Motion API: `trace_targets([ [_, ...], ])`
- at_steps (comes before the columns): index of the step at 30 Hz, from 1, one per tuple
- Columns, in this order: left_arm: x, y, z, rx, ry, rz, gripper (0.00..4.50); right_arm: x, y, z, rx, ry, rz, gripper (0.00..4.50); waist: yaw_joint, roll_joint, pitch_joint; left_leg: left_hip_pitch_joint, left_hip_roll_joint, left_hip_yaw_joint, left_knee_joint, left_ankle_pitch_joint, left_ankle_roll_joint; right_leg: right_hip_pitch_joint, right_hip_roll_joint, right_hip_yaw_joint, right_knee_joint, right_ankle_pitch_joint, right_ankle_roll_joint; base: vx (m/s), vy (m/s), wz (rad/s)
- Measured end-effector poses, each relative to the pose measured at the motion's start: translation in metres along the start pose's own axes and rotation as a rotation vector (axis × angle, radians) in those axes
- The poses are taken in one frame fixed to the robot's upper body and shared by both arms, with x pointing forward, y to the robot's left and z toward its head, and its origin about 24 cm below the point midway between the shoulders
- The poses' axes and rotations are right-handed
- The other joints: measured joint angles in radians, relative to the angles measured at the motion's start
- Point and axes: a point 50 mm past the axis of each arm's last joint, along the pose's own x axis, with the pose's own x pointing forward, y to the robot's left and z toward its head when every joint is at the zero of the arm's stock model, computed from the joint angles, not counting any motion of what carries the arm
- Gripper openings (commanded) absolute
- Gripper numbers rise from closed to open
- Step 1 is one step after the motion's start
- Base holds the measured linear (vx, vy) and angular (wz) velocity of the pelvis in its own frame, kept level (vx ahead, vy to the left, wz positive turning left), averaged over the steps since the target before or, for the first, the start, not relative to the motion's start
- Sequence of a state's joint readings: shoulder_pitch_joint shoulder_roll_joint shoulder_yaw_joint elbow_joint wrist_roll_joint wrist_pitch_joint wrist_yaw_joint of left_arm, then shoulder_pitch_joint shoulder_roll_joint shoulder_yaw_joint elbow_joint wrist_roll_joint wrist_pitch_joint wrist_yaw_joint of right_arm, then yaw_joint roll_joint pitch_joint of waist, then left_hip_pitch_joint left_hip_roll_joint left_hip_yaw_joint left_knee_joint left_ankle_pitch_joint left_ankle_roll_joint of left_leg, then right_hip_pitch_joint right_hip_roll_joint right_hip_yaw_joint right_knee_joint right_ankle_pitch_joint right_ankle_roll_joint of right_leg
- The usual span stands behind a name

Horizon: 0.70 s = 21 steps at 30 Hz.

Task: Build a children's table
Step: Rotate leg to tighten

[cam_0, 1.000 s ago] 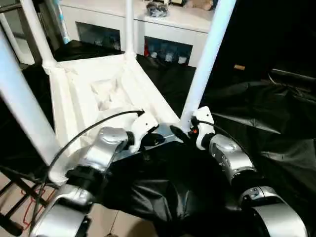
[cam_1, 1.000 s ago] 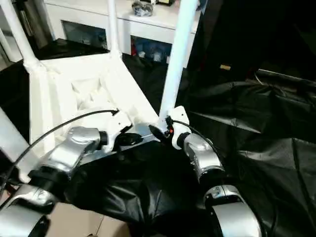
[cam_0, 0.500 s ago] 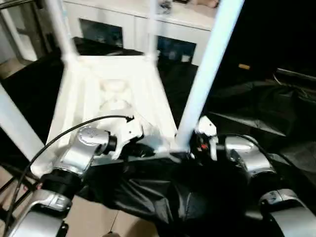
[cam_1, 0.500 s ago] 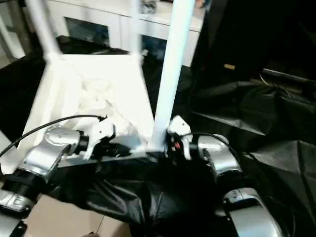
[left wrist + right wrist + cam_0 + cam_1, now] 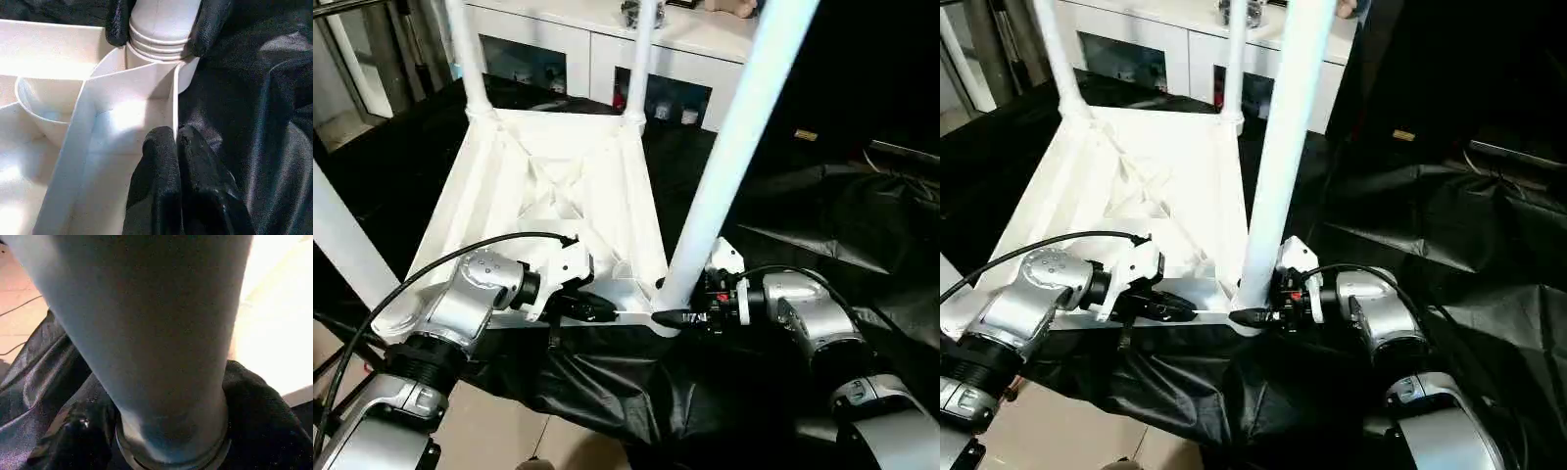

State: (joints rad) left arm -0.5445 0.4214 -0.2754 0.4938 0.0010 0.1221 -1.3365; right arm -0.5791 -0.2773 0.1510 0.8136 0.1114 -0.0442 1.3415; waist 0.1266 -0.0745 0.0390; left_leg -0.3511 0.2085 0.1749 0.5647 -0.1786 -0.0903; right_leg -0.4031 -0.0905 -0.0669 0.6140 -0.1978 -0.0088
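The children's table lies upside down, its white ribbed tabletop [image 5: 558,186] facing up with all four white legs standing in the corner sockets. My left gripper [image 5: 597,311] is shut on the thin near rim wall [image 5: 146,88], the two fingers [image 5: 159,156] pinching it close to the near right corner. My right gripper [image 5: 680,315] is shut on the near right leg [image 5: 734,147] at its base, with one black finger [image 5: 73,435] on each side just above the ribbed collar [image 5: 159,41]. The near left leg [image 5: 347,245] rises beside my left arm.
Black sheeting [image 5: 822,215] covers the ground under and to the right of the table. A white glass-door cabinet [image 5: 607,49] stands behind the far legs [image 5: 468,59]. Bare floor [image 5: 499,431] shows at the near left, and a black cable [image 5: 431,274] arcs over my left forearm.
The whole view has shifted, so the camera moved. My right gripper has come round the base of the near right leg and closed on it. The left stays on the rim.
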Motion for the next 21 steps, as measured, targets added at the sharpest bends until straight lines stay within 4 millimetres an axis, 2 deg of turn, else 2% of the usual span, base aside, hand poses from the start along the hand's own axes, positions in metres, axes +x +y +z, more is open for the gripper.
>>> trace_targets([
  [6, 0.003, 0.002, -0.001, -0.019, -0.003, 0.057, 0.0, 0.003, -0.002, -0.006, 0.035, -0.031, -0.11, 2.65, 0.002, -0.001, -0.001, 0.002, 0.0, -0.001, 0.001, 0.001, -0.001, 0.003, 0.0, 0.001, 0.002, 0.001, 0.0, 0.0, 0.0, 0.0],
  [7, 0.007, 0.005, -0.002, -0.037, -0.001, 0.104, 0.0, 0.008, -0.006, -0.007, 0.055, -0.052, -0.188, 2.65, -0.003, -0.002, -0.001, 0.004, 0.0, -0.001, 0.001, 0.001, -0.002, 0.006, 0.0, 0.001, 0.003, 0.001, -0.001, -0.05, -0.006, -0.02],
  [8, 0.01, 0.009, -0.001, -0.05, 0.001, 0.16, 0.0, 0.013, -0.012, -0.005, 0.076, -0.067, -0.284, 2.64, -0.015, -0.003, -0.001, 0.005, 0.0, -0.003, 0.001, 0.002, -0.002, 0.007, 0.0, 0.001, 0.003, -0.002, 0.005, -0.057, -0.004, -0.05],
  [11, 0.024, 0.014, 0.004, -0.078, -0.01, 0.245, 0.0, 0.019, -0.02, -0.006, 0.137, -0.103, -0.475, 2.64, -0.028, -0.002, -0.002, 0.005, -0.001, -0.004, 0.001, 0.002, -0.002, 0.006, -0.001, 0.001, -0.003, -0.003, 0.005, -0.019, -0.001, -0.02],
  [17, 0.04, 0.021, 0.011, -0.118, -0.017, 0.345, 0.0, 0.029, -0.029, -0.003, 0.196, -0.126, -0.687, 2.64, -0.037, -0.001, -0.002, 0.004, -0.001, -0.004, 0.001, 0.002, -0.002, 0.006, -0.001, 0.001, -0.003, -0.002, 0.005, 0.0, 0.0, 0.0],
  [18, 0.043, 0.021, 0.013, -0.119, -0.017, 0.354, 0.0, 0.029, -0.03, -0.003, 0.195, -0.125, -0.71, 2.99, -0.037, -0.001, -0.002, 0.003, -0.002, -0.004, 0.001, 0.002, -0.002, 0.006, -0.001, 0.001, -0.003, -0.002, 0.005, 0.0, 0.0, 0.0],
  [19, 0.045, 0.021, 0.014, -0.119, -0.016, 0.358, 0.0, 0.029, -0.031, -0.003, 0.195, -0.123, -0.722, 2.99, -0.037, 0.0, -0.003, 0.003, -0.002, -0.004, 0.001, 0.002, -0.002, 0.006, -0.001, 0.002, -0.003, -0.002, 0.005, 0.0, 0.0, 0.0],
  [21, 0.046, 0.021, 0.015, -0.118, -0.017, 0.358, 0.0, 0.029, -0.031, -0.003, 0.192, -0.114, -0.727, 3.37, -0.036, 0.0, -0.003, 0.003, -0.002, -0.004, 0.001, 0.002, -0.002, 0.006, -0.001, 0.001, -0.003, -0.002, 0.005, 0.0, 0.0, 0.0],
])
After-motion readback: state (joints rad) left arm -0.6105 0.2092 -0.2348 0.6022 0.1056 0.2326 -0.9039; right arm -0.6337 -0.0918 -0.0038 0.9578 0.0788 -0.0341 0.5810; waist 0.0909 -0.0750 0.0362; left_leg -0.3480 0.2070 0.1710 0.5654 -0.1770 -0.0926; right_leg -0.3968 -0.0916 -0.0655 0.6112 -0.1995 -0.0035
